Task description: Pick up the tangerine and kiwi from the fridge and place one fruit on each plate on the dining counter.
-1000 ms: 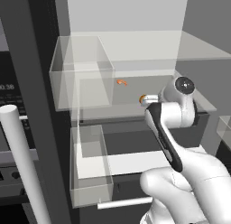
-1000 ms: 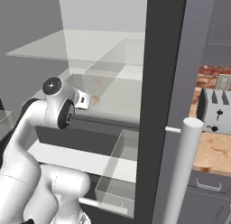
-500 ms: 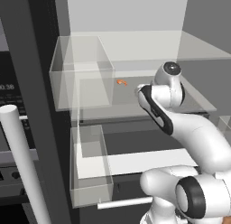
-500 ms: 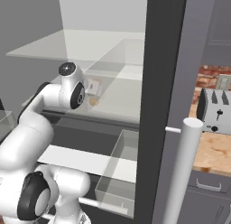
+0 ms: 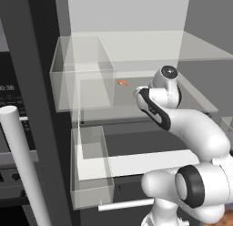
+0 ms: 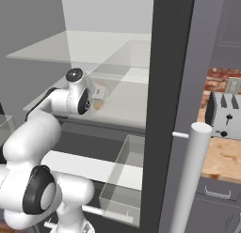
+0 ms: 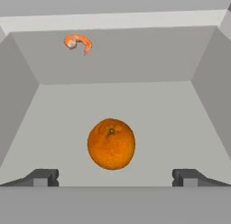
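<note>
The tangerine [image 7: 111, 144], round and bright orange, sits on the pale floor of a fridge [image 5: 43, 84] shelf, just ahead of my gripper [image 7: 116, 178] and centred between its fingertips [image 7: 43, 177]. The jaws stand wide open with nothing in them, a fingertip on each side of the fruit and clear of it. In the right base view the tangerine [image 6: 98, 104] shows faintly just past my white hand, reaching in over the glass shelf. My arm [image 5: 154, 109] stretches into the middle shelf. The kiwi, the plates and the dining counter are out of view.
A small orange shrimp [image 7: 77, 42] lies at the back of the same shelf. A translucent bin [image 5: 82, 74] hangs at the upper left and another [image 5: 91, 175] lower down. The pale fridge handle [image 6: 188, 180] stands close by. A toaster [image 6: 226, 114] sits on the counter at right.
My arm has swung up and reached deeper onto the fridge shelf, bringing the hand up to the tangerine. The jaws have stayed open.
</note>
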Available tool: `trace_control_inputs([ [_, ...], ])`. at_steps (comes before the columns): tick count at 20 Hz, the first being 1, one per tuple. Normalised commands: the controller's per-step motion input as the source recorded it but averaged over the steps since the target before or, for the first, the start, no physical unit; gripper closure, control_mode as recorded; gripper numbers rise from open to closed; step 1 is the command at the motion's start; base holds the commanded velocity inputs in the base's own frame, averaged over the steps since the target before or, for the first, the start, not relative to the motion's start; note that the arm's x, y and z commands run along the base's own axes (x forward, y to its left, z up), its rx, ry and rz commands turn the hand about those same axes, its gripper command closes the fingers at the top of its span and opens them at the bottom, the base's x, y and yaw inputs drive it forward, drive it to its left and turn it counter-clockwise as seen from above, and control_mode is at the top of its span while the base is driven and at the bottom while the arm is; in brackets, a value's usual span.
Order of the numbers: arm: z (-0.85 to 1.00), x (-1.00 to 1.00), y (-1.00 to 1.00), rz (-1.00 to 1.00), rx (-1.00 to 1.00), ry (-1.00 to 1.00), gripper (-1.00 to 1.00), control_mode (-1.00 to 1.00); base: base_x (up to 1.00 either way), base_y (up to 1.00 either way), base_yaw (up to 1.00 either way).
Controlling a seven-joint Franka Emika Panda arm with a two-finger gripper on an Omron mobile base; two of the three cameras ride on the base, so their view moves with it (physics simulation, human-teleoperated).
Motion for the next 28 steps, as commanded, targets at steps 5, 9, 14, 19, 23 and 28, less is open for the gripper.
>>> trace_control_inputs([
  [5, -0.13, 0.31, 0.00, 0.04, 0.00, 0.04, -1.00, -1.00, 0.00, 0.00, 0.00],
  [9, -0.29, 0.12, 0.00, 0.00, 0.00, 0.13, -1.00, -1.00, 0.00, 0.00, 0.00],
  [14, -0.09, 0.11, 0.00, 0.01, 0.00, 0.03, -1.00, -1.00, 0.00, 0.00, 0.00],
  [19, -0.32, 0.14, 0.00, 0.00, 0.00, 0.03, -1.00, -1.00, 0.00, 0.00, 0.00],
  [23, -0.26, 0.22, 0.00, 0.00, 0.00, 0.01, -1.00, -1.00, 0.00, 0.00, 0.00],
  [28, -0.25, 0.14, 0.00, 0.00, 0.00, 0.00, -1.00, -1.00, 0.00, 0.00, 0.00],
])
